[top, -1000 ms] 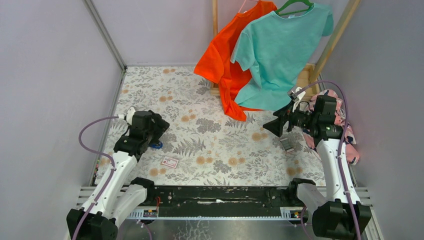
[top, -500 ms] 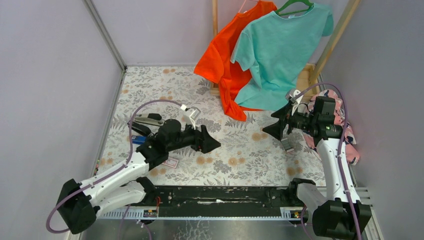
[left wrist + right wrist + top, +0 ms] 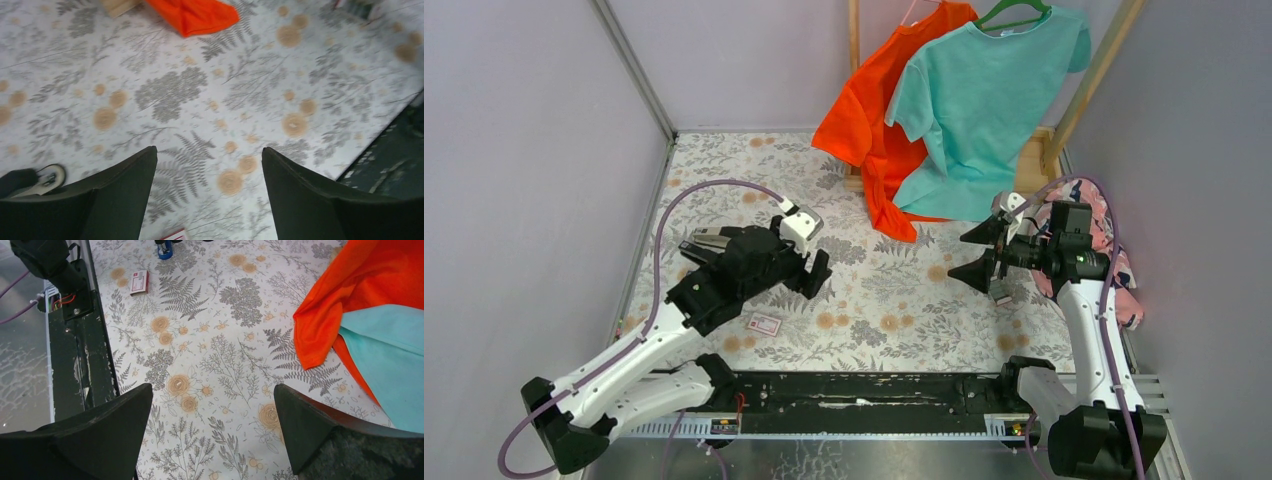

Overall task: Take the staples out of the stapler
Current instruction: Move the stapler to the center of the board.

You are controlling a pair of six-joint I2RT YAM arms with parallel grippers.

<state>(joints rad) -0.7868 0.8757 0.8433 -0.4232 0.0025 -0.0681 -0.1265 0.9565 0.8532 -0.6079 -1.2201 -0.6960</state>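
At the far left of the floral-patterned table (image 3: 874,300) lies the small desk stapler (image 3: 708,238), black-topped with silver-grey metal parts, now partly hidden behind the left arm. Any staples are too small to make out. Half a second ago the left arm reached low toward the middle of the table, its tip pointing right. It has since drawn back to the left and risen, so the left fingers (image 3: 120,195) hang over bare table just right of the stapler. They are spread wide with nothing between them. Near of them the small red-and-white rectangular card (image 3: 765,324) lies where it lay before. The right wrist view shows a slim blue bar (image 3: 164,250) a little beyond that card. Farther right, an orange T-shirt (image 3: 874,110) and a teal T-shirt (image 3: 984,100) hang from a wooden rack (image 3: 1091,85) at the far edge, unchanged. On the right, the right arm has barely shifted in the last second. The right fingers (image 3: 110,430) stand well apart above the table, holding nothing. A pink patterned cloth (image 3: 1127,295) lies at the right edge behind that arm.
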